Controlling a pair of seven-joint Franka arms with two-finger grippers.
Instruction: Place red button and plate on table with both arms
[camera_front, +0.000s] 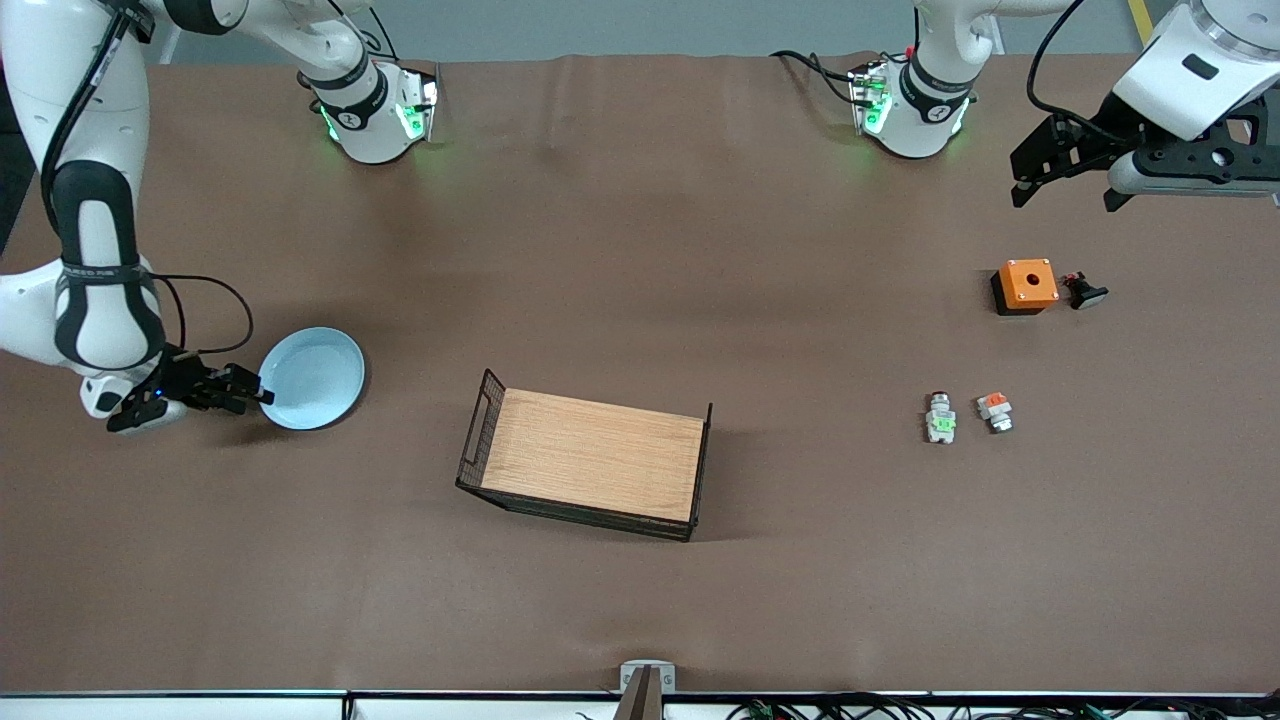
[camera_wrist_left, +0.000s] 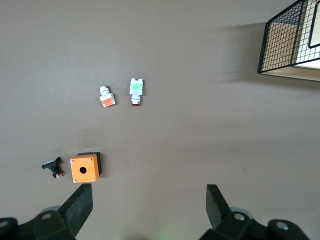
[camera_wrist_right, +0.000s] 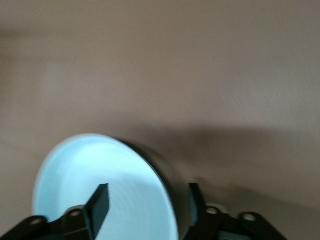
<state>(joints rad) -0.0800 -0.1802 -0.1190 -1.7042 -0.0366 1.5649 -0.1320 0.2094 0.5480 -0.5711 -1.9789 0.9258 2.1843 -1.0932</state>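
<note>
The plate (camera_front: 314, 378) lies flat on the tabletop (camera_front: 640, 250) toward the right arm's end, looking stiff, light and slick-glazed, so its raised rim is the only sensible hold. The right gripper (camera_front: 262, 392) has its fingers (camera_wrist_right: 99, 205) straddling that rim, parted, apparently not pinching. The red button (camera_front: 940, 417), tiny and light, lies on its side, long axis running toward the robots' bases, best pinched across its green block. The left gripper (camera_front: 1068, 190) hangs wide open and empty above an orange box (camera_front: 1026, 285).
</note>
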